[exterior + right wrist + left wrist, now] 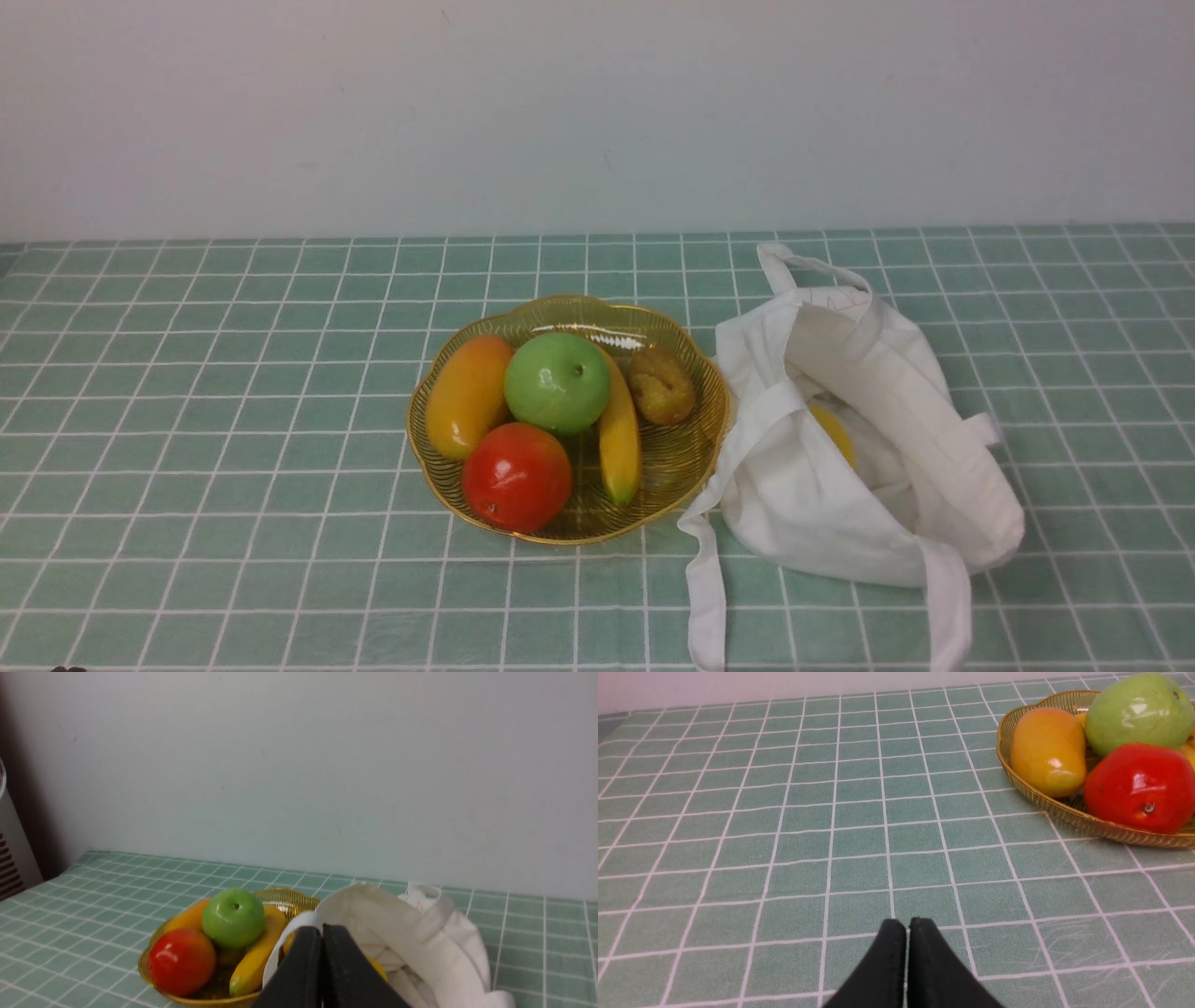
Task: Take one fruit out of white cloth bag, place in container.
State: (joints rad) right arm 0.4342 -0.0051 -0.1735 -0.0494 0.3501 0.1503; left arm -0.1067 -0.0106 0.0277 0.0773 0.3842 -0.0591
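Light-green apple [557,383], red fruit [516,476], orange-yellow mango [469,396], yellow banana [619,434], gold wire bowl [691,457]. White bag [840,523]. Green tablecloth [215,448], white grid.

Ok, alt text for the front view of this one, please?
A gold wire bowl on a green checked tablecloth holds a green apple, red fruit, mango, banana and brown fruit. Right of it, a white bag lies open, something yellow inside.

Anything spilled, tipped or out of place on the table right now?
Nothing spilled. The white cloth bag lies slumped on its side beside the gold wire bowl, straps trailing, a yellow fruit still inside. The green apple sits in the bowl among the other fruit.
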